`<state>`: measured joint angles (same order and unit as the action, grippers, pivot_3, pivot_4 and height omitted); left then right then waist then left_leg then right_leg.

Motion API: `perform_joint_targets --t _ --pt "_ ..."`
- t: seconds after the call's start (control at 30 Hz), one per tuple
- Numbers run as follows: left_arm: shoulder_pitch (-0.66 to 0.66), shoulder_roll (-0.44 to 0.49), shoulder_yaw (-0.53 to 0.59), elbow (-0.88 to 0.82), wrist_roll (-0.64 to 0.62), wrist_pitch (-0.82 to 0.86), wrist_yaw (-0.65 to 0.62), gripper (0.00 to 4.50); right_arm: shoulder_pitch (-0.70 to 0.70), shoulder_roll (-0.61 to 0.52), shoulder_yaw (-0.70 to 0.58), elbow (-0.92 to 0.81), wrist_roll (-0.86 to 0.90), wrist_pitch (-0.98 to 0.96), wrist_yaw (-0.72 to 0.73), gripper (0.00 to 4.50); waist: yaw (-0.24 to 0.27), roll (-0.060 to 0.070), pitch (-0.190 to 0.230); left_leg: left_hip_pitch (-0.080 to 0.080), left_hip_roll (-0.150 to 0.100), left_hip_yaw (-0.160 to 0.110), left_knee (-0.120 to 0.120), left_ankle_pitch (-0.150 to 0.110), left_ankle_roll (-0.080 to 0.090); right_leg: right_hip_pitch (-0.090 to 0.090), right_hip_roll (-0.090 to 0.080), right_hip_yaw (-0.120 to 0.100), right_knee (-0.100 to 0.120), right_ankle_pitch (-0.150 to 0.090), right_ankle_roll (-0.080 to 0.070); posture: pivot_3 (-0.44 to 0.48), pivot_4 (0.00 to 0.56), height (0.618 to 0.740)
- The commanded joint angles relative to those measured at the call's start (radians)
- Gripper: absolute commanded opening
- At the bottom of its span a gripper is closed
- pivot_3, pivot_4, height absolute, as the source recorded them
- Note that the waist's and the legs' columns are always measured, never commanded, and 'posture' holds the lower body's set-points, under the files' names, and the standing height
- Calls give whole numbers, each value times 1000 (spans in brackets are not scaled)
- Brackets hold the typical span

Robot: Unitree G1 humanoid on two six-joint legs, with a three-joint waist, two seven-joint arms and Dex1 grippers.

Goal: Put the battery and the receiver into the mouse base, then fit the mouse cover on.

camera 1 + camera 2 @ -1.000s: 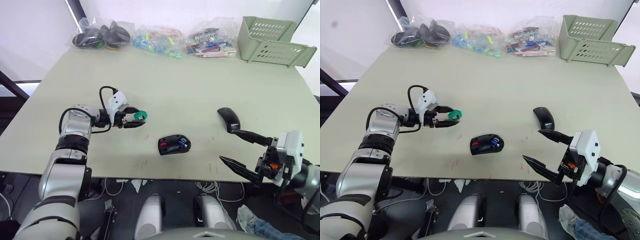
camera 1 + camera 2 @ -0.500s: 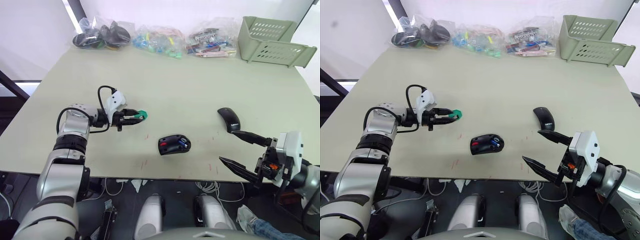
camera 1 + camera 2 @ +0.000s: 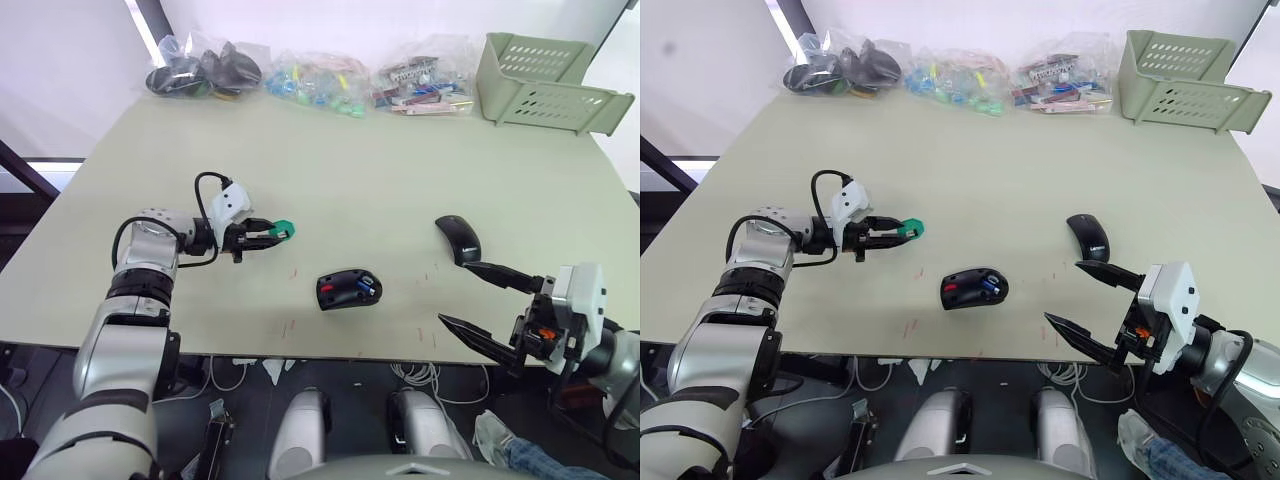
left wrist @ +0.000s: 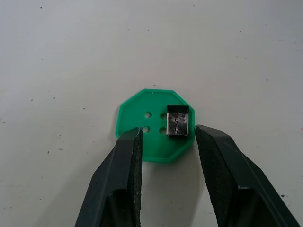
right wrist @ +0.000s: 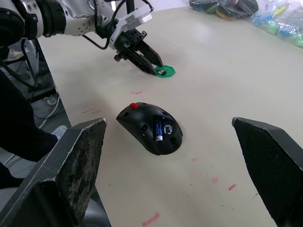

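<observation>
While the left gripper [image 3: 268, 236] lies low over the table [image 3: 400, 160] in the left eye view, its fingers are narrowly parted with their tips at the near edge of a green disc [image 3: 284, 229], and the mouse base [image 3: 348, 290] sits a little nearer the robot than those tips, toward the right arm; the right gripper [image 3: 482, 307] hangs off the table's near edge with fingers spread wide and holding nothing, the cover [image 3: 457, 239] just past its upper fingertip. From the right eye view the same holds: the left arm is the one at the disc, the right arm the one nearer the cover. Seen from the left wrist, the receiver [image 4: 177, 121] rests on the disc straight ahead of the gap, a shade nearer the right-hand finger [image 4: 222, 165] of the pair, its long axis running along the fingers rather than across them, so I judge a short advance and a close should take it by its long sides. Looking from the right wrist, the battery [image 5: 158, 128] already lies in the base, and the receiver waits apart at the left fingertips.
</observation>
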<state>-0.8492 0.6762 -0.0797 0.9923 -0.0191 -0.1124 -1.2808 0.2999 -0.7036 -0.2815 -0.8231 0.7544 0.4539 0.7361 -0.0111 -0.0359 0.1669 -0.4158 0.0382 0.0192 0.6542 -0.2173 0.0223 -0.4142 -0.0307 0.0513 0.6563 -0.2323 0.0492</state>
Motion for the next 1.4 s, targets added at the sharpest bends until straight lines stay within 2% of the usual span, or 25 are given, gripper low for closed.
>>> perform_joint_targets --t 0.03,0.93,0.97,1.0,1.03,1.4 --pt "-30 10 17 4 -2 -13 6 1868 0 3 -6 -27 9 -19 2 4500 0 0 0 0 0 0 0 0 0 0 0 0 0 0 0 0 150 740" --pt "-72 -1 3 70 39 -85 0 1868 0 15 12 -29 -2 -22 -6 4500 0 0 0 0 0 0 0 0 0 0 0 0 0 0 0 0 150 740" --pt "-73 -1 2 72 41 -88 -4 1350 0 16 12 -30 -3 -21 -7 4500 0 0 0 0 0 0 0 0 0 0 0 0 0 0 0 0 150 740" --pt "-75 -1 2 74 42 -92 -6 1146 1 16 12 -30 -2 -20 -7 4500 0 0 0 0 0 0 0 0 0 0 0 0 0 0 0 0 150 740" --pt "-76 -2 2 76 43 -96 -8 636 1 17 12 -31 -3 -20 -8 4500 0 0 0 0 0 0 0 0 0 0 0 0 0 0 0 0 150 740" --pt "-83 -4 3 85 52 -115 -25 636 5 20 17 -34 -5 -22 -15 4500 0 0 0 0 0 0 0 0 0 0 0 0 1 0 0 0 150 740"
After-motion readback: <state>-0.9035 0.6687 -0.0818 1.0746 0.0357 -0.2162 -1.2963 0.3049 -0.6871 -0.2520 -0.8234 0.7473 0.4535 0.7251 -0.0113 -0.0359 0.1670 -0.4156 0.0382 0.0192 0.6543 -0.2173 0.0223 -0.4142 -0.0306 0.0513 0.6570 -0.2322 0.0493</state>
